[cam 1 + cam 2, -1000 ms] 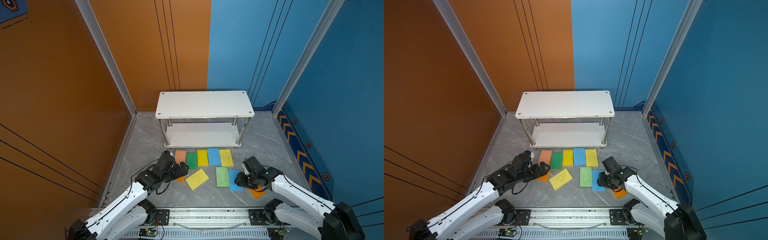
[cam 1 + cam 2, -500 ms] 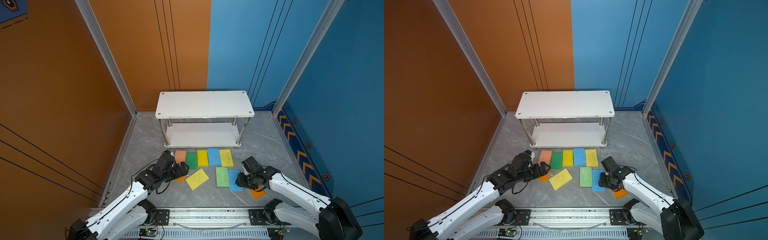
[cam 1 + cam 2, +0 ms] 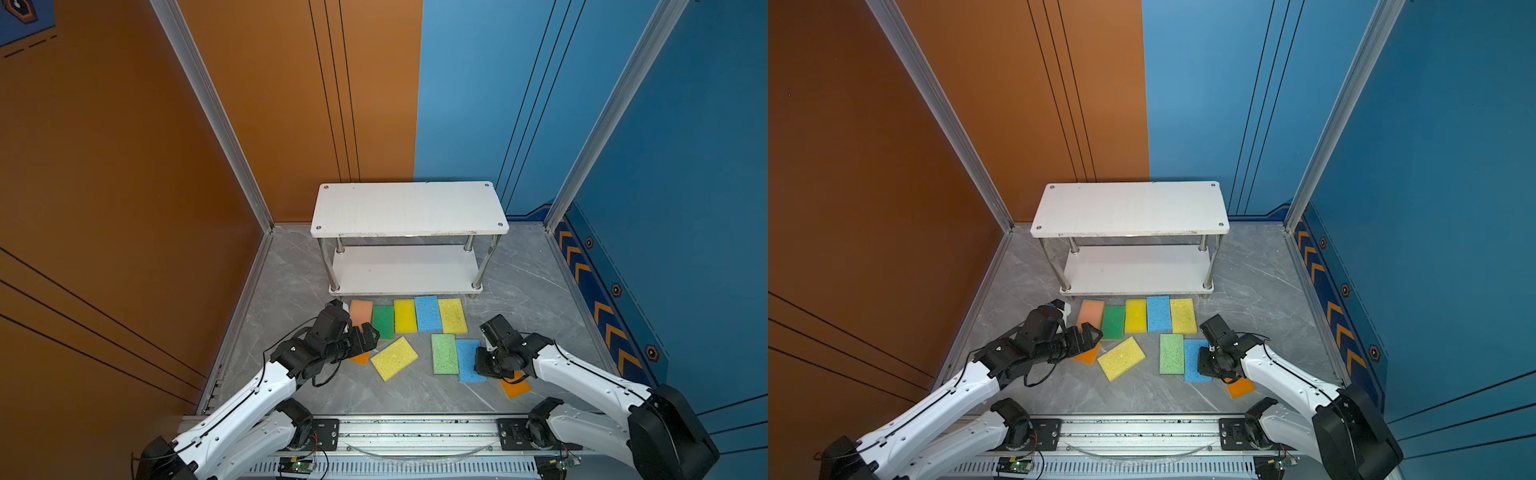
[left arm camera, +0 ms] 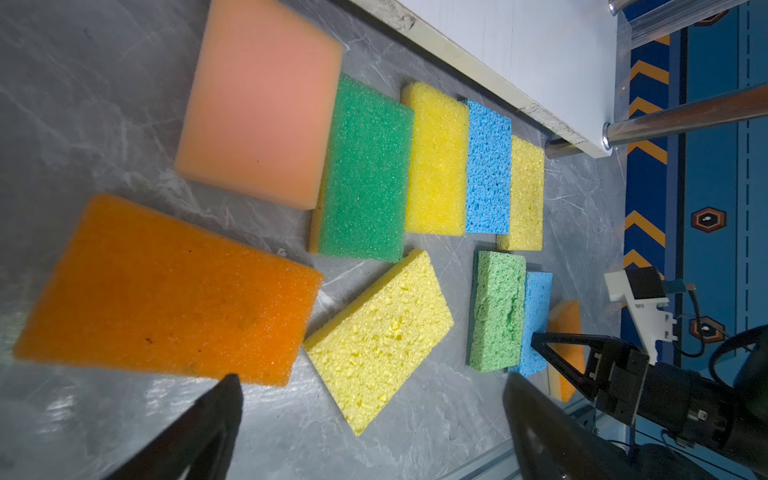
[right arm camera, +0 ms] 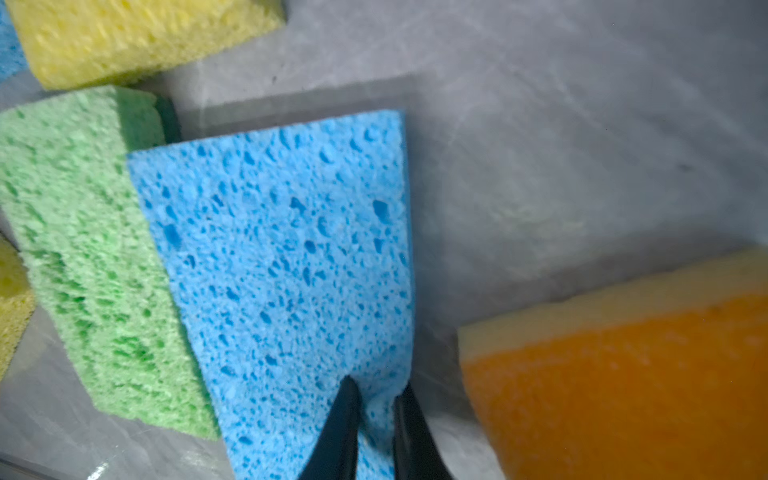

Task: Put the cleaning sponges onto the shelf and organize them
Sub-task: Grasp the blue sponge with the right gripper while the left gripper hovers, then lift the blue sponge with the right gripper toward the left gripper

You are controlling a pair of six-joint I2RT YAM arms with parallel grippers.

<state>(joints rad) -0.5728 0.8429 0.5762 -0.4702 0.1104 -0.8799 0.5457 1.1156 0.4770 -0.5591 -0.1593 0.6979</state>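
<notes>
In front of the shelf (image 3: 409,208): all ten cleaning sponges (image 3: 405,316) are lying on the grey bench (image 3: 291,282). None is sitting on the white boards yet.
Right claw (image 5: 376,386): it is pinching the near end of the blue sponge (image 5: 282,249), with its fingers pressed close together.
Left claw (image 3: 369,332): it is spread wide, hovering over an orange sponge (image 4: 166,291) and holding nothing.
Step in hand: the right claw is probably starting to pick up the blue sponge.
Doing it well: it should be going straight up first, because the light green sponge (image 5: 83,249) is lying just beside it and could get dragged.
Grip: it is only biting a small, soft bit, so going slowly is safer.
Landing: it should be aiming to lay the sponge flat at one end of a board.
</notes>
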